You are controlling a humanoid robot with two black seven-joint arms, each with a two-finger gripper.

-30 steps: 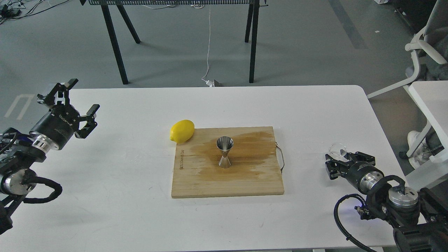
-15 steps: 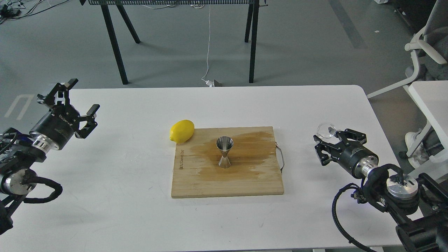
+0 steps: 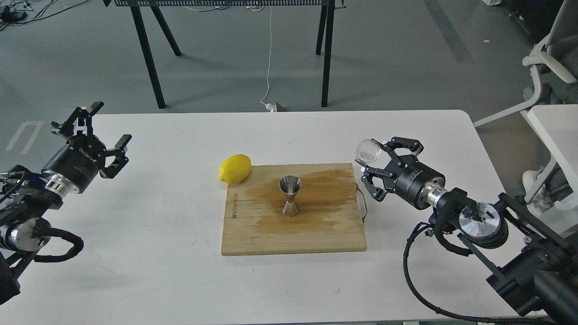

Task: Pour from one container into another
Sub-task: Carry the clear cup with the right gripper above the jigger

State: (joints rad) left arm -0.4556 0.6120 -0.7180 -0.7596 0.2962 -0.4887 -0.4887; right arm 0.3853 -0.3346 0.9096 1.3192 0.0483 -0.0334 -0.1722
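A tiny clear glass cup [image 3: 368, 151] hangs in the air just off the right edge of the wooden board, roughly upright with its rim facing up. My right gripper [image 3: 378, 160] is shut on it, coming in from the lower right. The shiny steel jigger [image 3: 290, 197] stands upright in the middle of the board, about a hand's width left of the cup and lower. My left gripper [image 3: 108, 124] is open and empty, above the table's left edge and far from both.
The wooden board [image 3: 293, 230] has a dark wet stain across its upper half and a metal handle [image 3: 363, 203] on its right side. A yellow lemon [image 3: 235, 169] lies at its upper left corner on the white table [image 3: 158, 253]. A chair stands at the far right.
My right gripper has carried the glass cup left and upward, from near the table's right edge to the board's right edge. The left arm has barely shifted.
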